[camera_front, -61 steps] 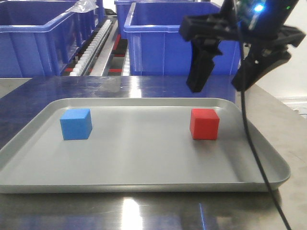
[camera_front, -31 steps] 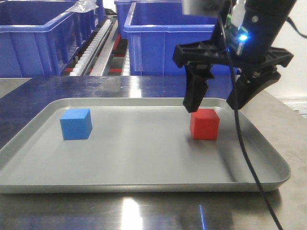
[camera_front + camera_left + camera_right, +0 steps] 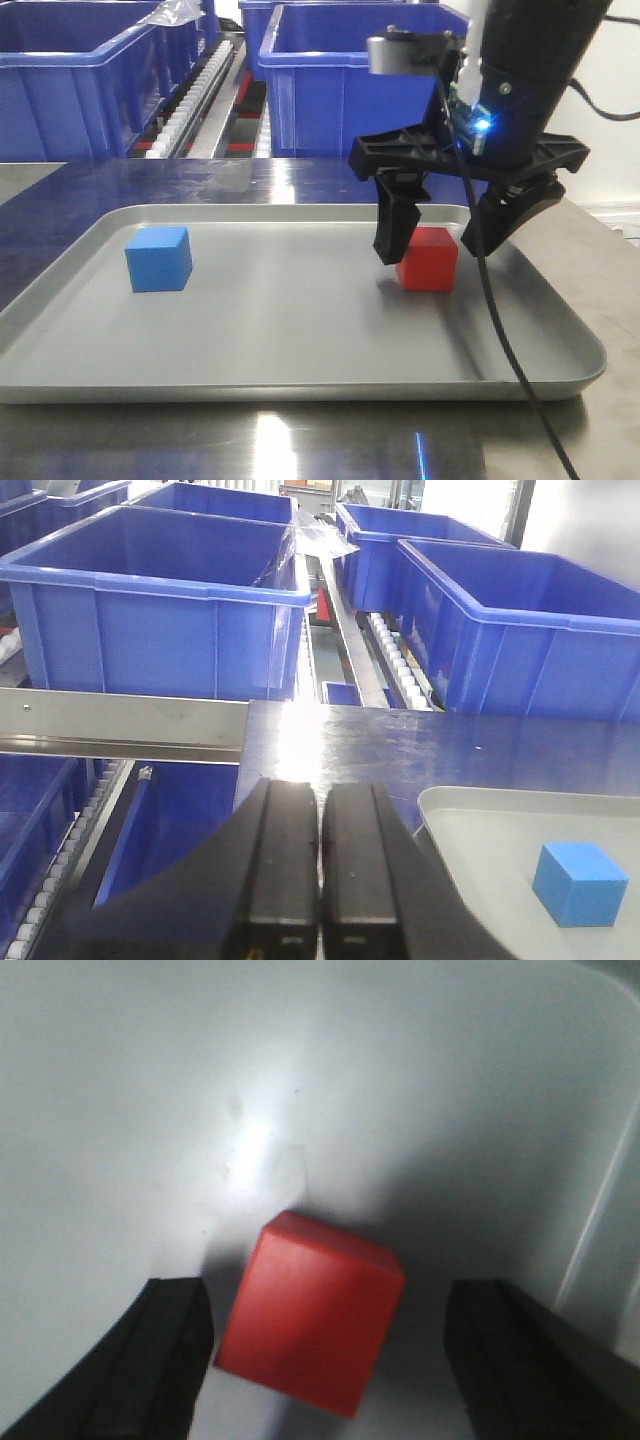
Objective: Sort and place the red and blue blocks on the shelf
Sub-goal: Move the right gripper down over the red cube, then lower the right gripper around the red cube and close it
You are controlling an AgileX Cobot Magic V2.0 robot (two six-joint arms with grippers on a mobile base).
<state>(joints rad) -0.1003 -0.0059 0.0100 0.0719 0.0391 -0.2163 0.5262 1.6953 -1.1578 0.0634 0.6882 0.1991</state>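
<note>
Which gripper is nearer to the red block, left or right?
Right. The right gripper, open, straddles the red block. The left gripper is shut and sits outside the tray, beyond the blue block.

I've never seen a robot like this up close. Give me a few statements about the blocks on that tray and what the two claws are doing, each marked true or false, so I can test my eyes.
1. The red block lies on the grey tray. True.
2. The right gripper is shut on the red block. False: it is open, with one finger on either side of the block, and the wrist view shows a gap on both sides.
3. The blue block is stacked on the red block. False: it sits on the tray near the opposite end, well apart from the red one.
4. The left gripper is shut and holds nothing. True.
</note>
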